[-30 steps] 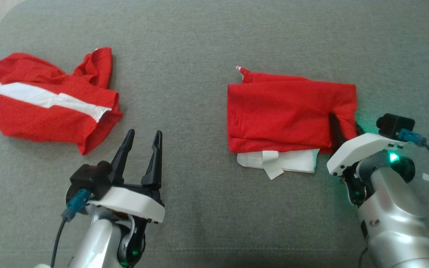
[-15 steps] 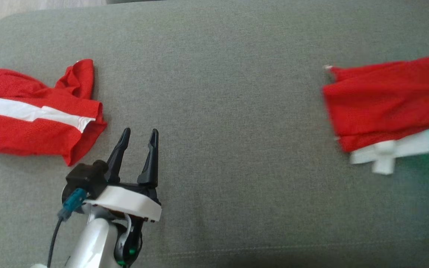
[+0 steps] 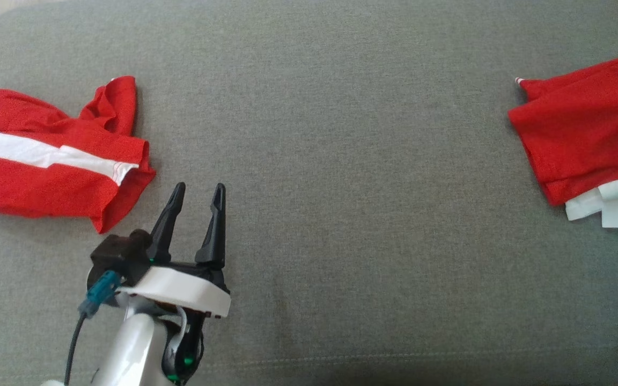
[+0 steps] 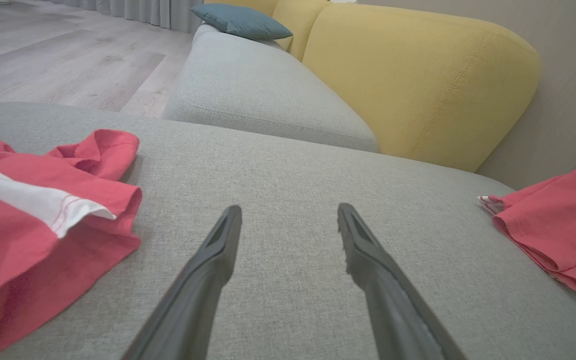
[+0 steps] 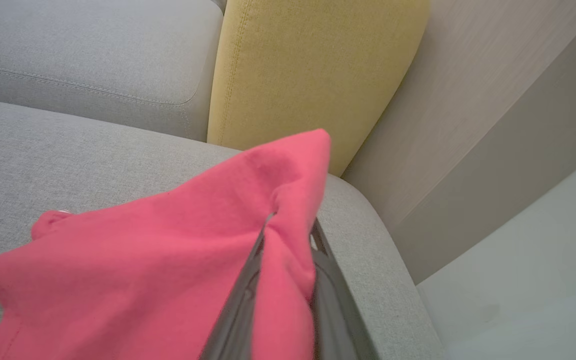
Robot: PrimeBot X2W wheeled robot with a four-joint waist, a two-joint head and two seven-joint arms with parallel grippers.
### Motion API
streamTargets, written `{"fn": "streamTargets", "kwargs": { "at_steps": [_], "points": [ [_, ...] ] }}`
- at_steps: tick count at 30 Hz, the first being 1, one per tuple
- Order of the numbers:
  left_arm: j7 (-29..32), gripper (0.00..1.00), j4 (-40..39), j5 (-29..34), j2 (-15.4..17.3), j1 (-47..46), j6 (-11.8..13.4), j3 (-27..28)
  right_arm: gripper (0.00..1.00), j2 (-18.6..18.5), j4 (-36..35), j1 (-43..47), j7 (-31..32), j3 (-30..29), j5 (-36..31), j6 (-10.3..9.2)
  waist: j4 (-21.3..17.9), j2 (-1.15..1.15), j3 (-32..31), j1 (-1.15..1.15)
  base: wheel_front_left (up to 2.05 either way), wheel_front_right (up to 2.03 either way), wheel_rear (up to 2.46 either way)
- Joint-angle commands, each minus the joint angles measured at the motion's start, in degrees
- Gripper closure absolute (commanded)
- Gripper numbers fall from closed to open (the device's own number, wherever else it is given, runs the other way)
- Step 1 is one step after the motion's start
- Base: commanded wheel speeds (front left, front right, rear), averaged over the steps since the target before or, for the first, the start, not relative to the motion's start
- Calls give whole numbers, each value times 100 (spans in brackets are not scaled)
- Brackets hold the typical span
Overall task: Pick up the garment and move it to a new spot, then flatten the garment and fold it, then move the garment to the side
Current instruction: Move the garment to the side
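My right pincer [image 5: 292, 224] clamped on the folded red garment [image 5: 143, 260] — left pincer [image 3: 199, 186] apart, above the grey sofa seat [image 3: 341, 161].

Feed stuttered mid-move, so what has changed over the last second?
The right tool shut on the folded garment at its edge and dragged it to the robot's right, toward the end of the cushion. The left tool stayed open and idle beside the crumpled garment, which has not moved.
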Motion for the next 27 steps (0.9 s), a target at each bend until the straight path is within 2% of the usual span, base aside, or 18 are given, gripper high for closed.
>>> {"fn": "streamTargets", "kwargs": {
  "at_steps": [1, 4, 5, 6, 7, 14, 20, 26, 27],
  "points": [
    [-45, 0, -212, -29, 43, -252, -34, 191, 100, -155, -179, -148, -70, 19, -10, -5, 0, 0, 4, 0, 0, 0, 0],
    [-45, 0, -195, -6, 43, -231, -42, 220, 100, -125, -190, -153, -76, -84, -99, -5, -7, 0, 8, 0, 0, 0, 0],
    [-45, 0, -189, 0, 43, -226, -48, 230, 73, -112, -193, -153, -82, -126, -135, -5, -11, 0, 4, 0, 0, 0, 0],
    [-45, 0, -182, 4, 43, -224, -54, 242, 23, -85, -196, -154, -88, -166, -158, -5, -16, 0, -2, 0, 0, 0, 0],
    [-45, 0, -173, 8, 43, -227, -59, 252, 0, -35, -198, -160, -94, -212, -137, -5, -21, 0, -11, 0, 0, 0, 0],
    [-45, 0, -128, -16, 43, -239, -51, 267, 0, 312, -326, -99, -341, -269, -38, -5, -48, 0, -234, 0, 0, 0, 0],
    [-45, 0, -161, -89, 43, -112, -16, 331, 0, 853, -702, 157, -609, 196, 164, -5, -76, 0, -652, 0, 0, 0, 0],
    [-45, 0, -319, -171, 43, 75, 59, 432, 0, 1491, -1334, 841, -742, 578, 480, -5, -80, 0, -1188, 0, 0, 0, 0],
    [-45, 0, -319, -171, 43, 75, 59, 432, 0, 1491, -1334, 841, -742, 578, 480, -5, -80, 0, -1188, 0, 0, 0, 0]
  ]
}}
